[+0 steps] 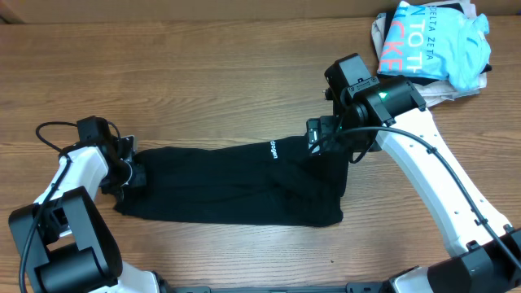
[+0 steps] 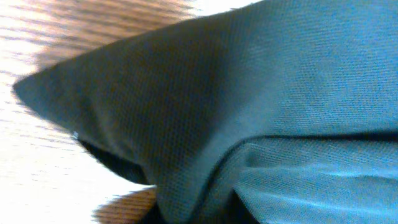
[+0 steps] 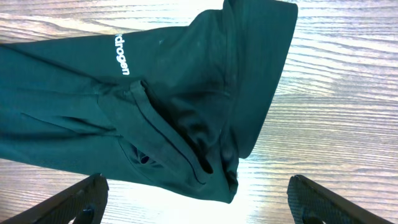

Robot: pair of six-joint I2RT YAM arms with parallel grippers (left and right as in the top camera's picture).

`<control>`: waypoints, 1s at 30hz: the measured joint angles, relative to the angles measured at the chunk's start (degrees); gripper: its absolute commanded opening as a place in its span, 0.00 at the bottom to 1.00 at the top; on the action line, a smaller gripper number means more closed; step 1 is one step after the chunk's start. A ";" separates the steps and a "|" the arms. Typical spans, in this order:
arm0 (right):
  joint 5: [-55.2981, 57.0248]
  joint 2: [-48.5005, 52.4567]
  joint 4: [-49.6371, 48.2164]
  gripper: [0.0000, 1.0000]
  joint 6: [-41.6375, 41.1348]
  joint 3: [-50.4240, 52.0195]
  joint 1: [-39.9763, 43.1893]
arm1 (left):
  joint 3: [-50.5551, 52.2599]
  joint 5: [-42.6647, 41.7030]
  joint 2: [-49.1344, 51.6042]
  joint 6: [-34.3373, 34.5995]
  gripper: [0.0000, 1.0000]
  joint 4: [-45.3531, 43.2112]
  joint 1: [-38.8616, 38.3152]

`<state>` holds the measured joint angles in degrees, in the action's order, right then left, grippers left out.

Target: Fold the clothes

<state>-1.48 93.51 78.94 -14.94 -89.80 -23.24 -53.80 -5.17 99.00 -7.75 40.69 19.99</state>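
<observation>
A black garment (image 1: 236, 183) with small white lettering lies folded into a long strip across the middle of the table. My left gripper (image 1: 130, 172) is at its left end. The left wrist view is filled with the dark cloth (image 2: 249, 93), which bunches toward the jaws; no fingers show, and the gripper looks shut on the cloth. My right gripper (image 1: 321, 134) hovers over the strip's right end. In the right wrist view it is wide open and empty (image 3: 199, 208), above the garment's folded corner (image 3: 205, 124).
A pile of other clothes (image 1: 431, 41), topped by a light blue shirt with printed letters, sits at the table's far right corner. Bare wooden tabletop (image 1: 203, 89) surrounds the black garment.
</observation>
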 measured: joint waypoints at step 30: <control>-0.24 0.00 -1.84 0.96 -0.04 0.00 5.70 | -29.94 6.10 1.42 0.66 0.07 28.92 -15.67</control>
<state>-1.72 93.51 77.10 -14.98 -89.80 -17.54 -83.74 0.93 100.42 -7.09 69.60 4.32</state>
